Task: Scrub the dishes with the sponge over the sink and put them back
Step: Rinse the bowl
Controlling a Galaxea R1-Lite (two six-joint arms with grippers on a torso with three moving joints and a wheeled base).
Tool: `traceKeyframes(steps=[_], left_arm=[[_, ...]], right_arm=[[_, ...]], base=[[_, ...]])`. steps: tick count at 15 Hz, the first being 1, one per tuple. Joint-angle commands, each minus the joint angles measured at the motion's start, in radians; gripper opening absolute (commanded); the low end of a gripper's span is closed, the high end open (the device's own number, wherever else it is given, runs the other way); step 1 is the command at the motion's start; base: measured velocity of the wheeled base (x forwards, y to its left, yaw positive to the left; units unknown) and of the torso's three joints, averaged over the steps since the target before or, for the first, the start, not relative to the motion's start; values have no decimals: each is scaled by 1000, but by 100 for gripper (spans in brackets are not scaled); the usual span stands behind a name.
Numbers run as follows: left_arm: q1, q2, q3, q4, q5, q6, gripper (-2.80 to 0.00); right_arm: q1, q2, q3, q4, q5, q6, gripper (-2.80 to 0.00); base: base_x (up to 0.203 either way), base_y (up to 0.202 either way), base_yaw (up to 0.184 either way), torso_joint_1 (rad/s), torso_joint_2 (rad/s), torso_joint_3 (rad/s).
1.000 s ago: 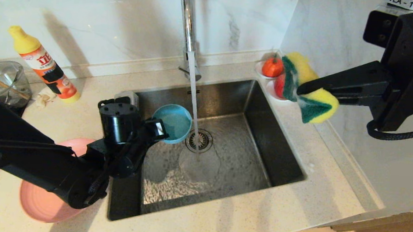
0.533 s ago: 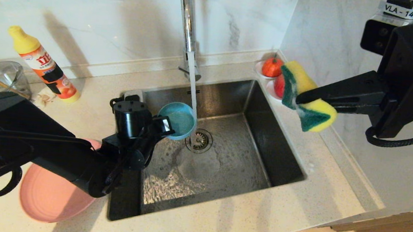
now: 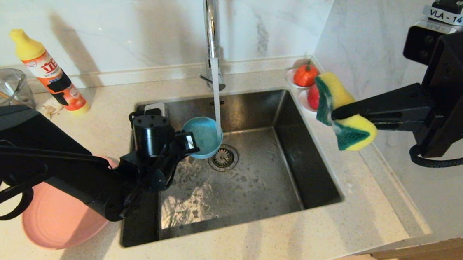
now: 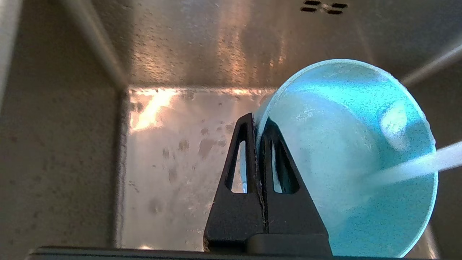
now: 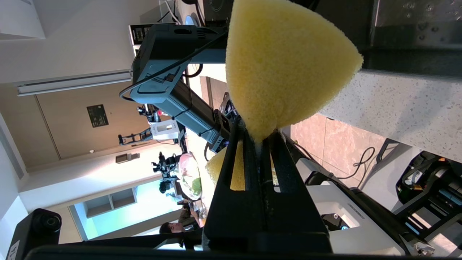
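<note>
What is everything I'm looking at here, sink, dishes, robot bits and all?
sink: one, brushed steel, set in the counter.
tap: one, chrome, behind the sink, water running.
bowl: one, teal-blue, tilted over the sink, under the stream.
plate: one, pink, on the counter left of the sink.
sponge: one, yellow with green side, in the air right of the sink.
detergent bottle: one, yellow cap, back left.
glass bowl: one, clear, far left.
fruits: two, one orange, one red, on small dishes at the back right corner.
left gripper: black, shut on the bowl's rim.
right gripper: black, shut on the sponge.
</note>
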Motion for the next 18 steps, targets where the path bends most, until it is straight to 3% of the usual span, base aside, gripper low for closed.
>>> traceKeyframes(steps=[1,14,18], left_arm=[[-12,-5,7,-8,3,-6,-280],[-28,-95,145,-26,-5,-2,-280],[-28,-124,194,-26,-41,-3,-280]], right_arm=[[0,0,-1,3,4,4,-280],[2,-11,14,2,7,4,-280],[2,-6,21,-5,8,5,-280]], base=[[0,0,0,0,0,0],[0,0,0,0,0,0],[0,0,0,0,0,0]])
